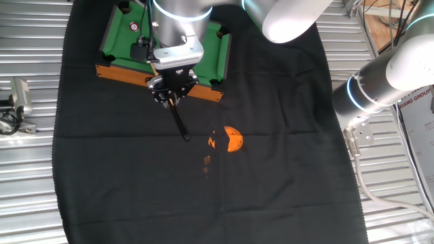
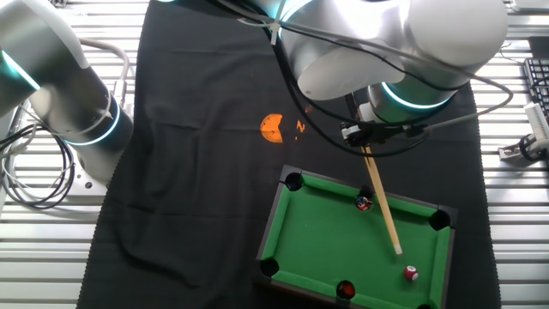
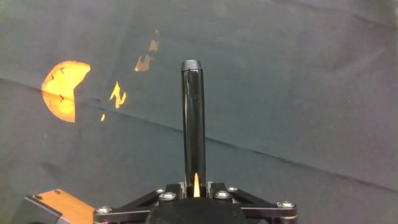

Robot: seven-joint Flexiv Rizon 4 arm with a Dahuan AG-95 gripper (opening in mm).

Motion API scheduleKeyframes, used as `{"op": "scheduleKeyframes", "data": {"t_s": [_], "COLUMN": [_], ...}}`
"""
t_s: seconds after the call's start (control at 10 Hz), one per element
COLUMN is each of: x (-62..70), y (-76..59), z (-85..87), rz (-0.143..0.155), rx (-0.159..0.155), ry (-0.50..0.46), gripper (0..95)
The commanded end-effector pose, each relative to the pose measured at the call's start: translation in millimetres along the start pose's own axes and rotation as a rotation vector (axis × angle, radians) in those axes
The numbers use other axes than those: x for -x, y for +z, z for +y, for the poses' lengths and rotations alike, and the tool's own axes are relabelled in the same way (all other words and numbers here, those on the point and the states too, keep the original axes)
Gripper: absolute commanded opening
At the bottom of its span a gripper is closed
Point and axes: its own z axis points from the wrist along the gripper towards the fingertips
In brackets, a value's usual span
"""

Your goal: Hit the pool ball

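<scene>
So the gripper (image 3: 194,186) is clamped tight on the cue stick (image 2: 383,206), jaws pinching it near the dark butt end, which pokes out over the black cloth (image 1: 271,102) in the hand view. From there the pale shaft runs down over the green toy table (image 2: 326,249), tip ending mid-felt.

What matters: the pool ball (image 2: 411,273), bright red with a white spot, sits just past the tip, toward the toy table's near-right corner in the other fixed view. The cue's long axis points nearly at it, maybe a touch off. The darker ball (image 2: 364,203) sits right by the shaft near the far rail, so I'd guess a straight push along the shaft is the move.
</scene>
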Motion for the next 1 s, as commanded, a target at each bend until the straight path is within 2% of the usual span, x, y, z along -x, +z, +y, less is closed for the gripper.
{"op": "scheduleKeyframes", "data": {"t_s": [0.1, 1.0], "x": [-0.2, -0.4], "y": [0.2, 0.8], "z": [-0.6, -0.8], "rz": [-0.004, 0.01], "rx": [0.003, 0.014], "ry": [-0.021, -0.021], "gripper": [0.0, 0.0]}}
